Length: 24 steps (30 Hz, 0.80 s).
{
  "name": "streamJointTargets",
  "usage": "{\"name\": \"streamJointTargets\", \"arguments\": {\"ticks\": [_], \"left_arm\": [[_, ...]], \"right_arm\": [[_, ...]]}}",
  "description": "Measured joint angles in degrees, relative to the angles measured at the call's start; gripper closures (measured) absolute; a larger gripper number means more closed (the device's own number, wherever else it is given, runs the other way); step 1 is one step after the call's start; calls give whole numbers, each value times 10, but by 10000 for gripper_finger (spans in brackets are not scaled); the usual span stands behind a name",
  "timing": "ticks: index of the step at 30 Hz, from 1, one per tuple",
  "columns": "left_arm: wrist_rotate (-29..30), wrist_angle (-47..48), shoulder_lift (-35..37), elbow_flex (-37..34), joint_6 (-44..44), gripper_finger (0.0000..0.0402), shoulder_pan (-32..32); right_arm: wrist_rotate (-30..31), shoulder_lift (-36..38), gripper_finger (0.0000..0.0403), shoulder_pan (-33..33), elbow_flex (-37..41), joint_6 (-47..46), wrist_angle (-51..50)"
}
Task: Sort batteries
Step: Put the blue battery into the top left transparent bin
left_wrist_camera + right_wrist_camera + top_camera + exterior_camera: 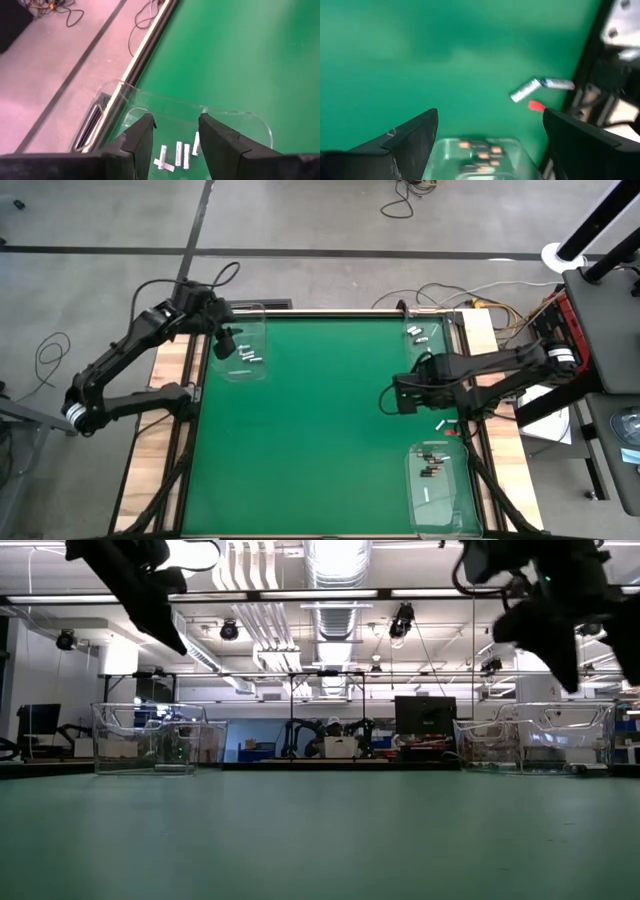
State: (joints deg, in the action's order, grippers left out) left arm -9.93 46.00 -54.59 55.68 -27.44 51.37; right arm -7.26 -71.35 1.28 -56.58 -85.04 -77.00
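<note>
The left gripper (pixel 226 344) hangs spread over the clear tray (pixel 235 118) holding whitish batteries (pixel 179 154). The right gripper (pixel 392 398), also spread and empty, hovers near two loose batteries (pixel 534 87) beside another tray (pixel 520 150).

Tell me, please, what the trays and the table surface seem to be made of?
The trays look like clear, glossy plastic: the green shows through their walls, and the rims catch light. The table surface looks like a matte green mat, perhaps felt or rubber; it shows no glare, but its weave cannot be made out.
</note>
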Motion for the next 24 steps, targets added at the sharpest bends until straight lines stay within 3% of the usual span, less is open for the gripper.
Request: {"name": "streamJointTargets", "arguments": {"ticks": [12, 24], "left_arm": [[0, 2, -22, 0, 12, 264, 0], [0, 4, -38, 0, 12, 264, 0]], "right_arm": [[-109, 9, 74, 0, 122, 0, 107], [-138, 4, 98, -2, 191, -6, 188]]}}
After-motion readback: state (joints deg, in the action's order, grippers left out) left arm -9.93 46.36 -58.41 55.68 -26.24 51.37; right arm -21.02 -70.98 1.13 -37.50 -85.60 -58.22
